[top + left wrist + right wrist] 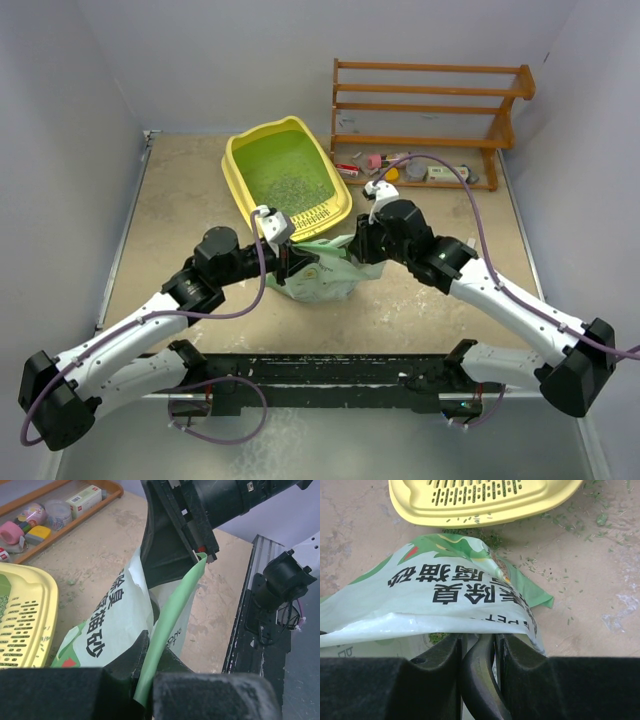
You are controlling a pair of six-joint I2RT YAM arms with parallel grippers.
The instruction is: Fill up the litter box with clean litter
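Granules of clean litter [288, 182] cover part of the green floor of the litter box [233, 165], which sits far of centre on the tabletop [185, 215], its slotted grille on the near rim. Just near of that rim stands the pale-green bag [322, 278], held up between both arms. The left hand [293, 262] is clamped tight on a green fold of the bag's edge. The right hand [354, 248], fingers only narrowly apart, grips a dark handle that reaches into the bag. A few stray grains [545, 570] lie beside the grille. A wooden rack [430, 105] stands far right.
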